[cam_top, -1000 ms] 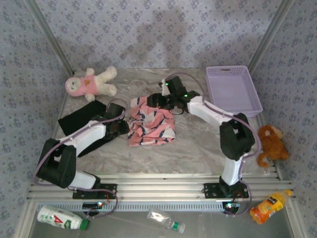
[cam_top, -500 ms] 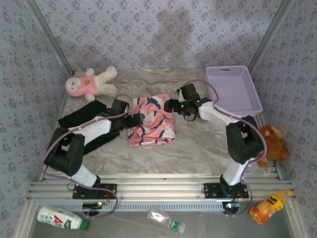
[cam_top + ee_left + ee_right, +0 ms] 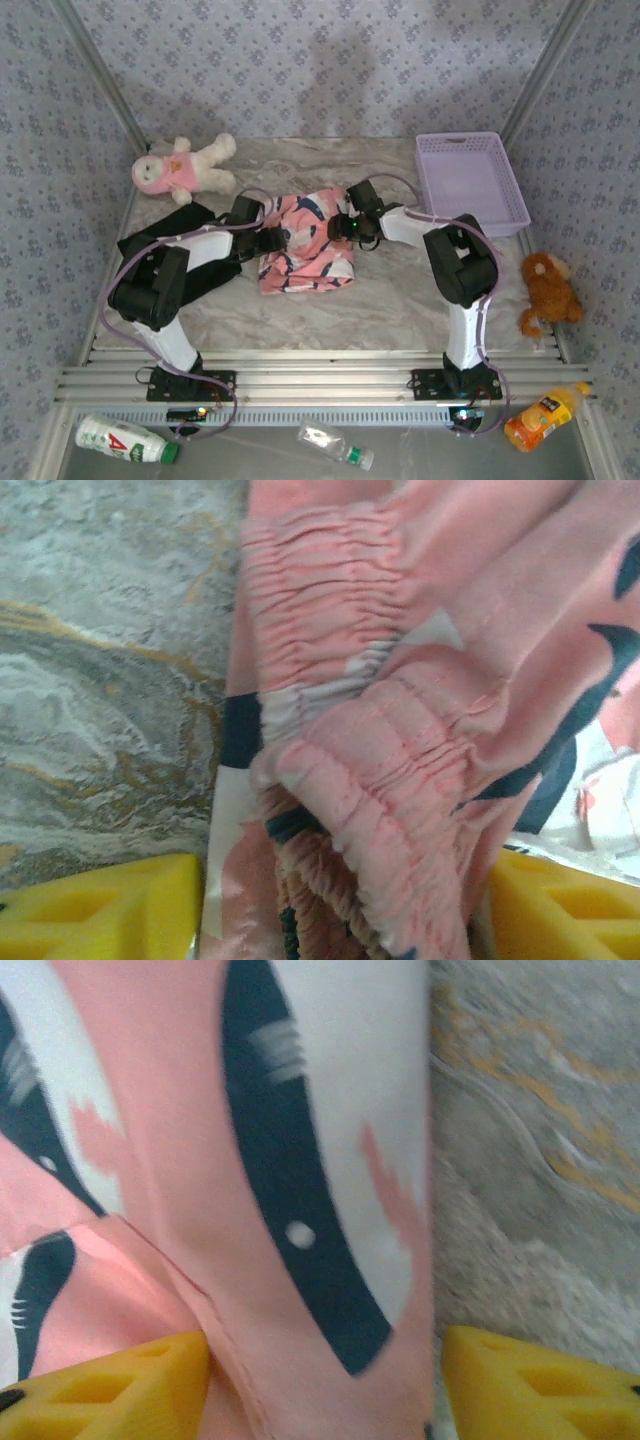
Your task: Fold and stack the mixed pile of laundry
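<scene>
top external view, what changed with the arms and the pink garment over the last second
The left gripper slid right onto the left edge of the pink garment; the right gripper came from its far edge down to its right edge. Both now straddle fabric with jaws apart, nothing lifted. The garment, black T-shirt, plush toy and basket stayed put.

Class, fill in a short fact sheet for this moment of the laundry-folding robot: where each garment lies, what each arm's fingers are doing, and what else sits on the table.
pink garment: rumpled, mid-table
black T-shirt: to the left of it, partly under the left arm
left fingers: apart, astride the pink garment's gathered waistband
right fingers: apart, astride the garment's right edge
other items: plush toy at the far left, lavender basket at the far right
stack: none yet
</scene>
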`<state>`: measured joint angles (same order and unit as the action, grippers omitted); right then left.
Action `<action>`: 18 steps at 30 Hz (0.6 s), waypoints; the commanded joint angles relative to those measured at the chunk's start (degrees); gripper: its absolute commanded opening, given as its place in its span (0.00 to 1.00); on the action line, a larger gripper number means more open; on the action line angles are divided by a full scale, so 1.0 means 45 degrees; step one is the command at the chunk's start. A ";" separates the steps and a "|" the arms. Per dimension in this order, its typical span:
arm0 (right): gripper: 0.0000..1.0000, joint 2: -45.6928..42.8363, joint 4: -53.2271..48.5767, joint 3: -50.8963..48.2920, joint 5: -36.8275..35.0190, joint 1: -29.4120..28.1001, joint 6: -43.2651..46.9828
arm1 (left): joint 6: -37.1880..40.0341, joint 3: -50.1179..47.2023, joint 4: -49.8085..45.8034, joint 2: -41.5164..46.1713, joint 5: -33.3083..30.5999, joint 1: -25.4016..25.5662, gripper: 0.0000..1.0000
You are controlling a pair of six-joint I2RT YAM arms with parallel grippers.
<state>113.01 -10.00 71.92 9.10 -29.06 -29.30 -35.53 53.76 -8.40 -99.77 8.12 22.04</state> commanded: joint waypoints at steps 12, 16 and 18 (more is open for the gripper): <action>0.36 0.0228 -0.0313 0.0488 -0.0540 -0.0900 -0.0139 | -0.0757 0.0978 0.2071 -0.1614 0.1926 0.1370 0.46; 0.33 0.0218 -0.0375 0.0570 -0.0480 -0.0908 -0.0155 | -0.0649 0.1103 0.1683 -0.1699 0.1768 0.1379 0.22; 0.32 0.0219 -0.0433 0.0621 -0.0500 -0.0919 -0.0183 | -0.0425 0.1243 0.1202 -0.1550 0.1477 0.1385 0.06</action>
<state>114.69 -10.00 73.03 7.16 -32.86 -30.22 -37.95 58.30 -5.10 -105.14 8.56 25.87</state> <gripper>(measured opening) 0.326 0.120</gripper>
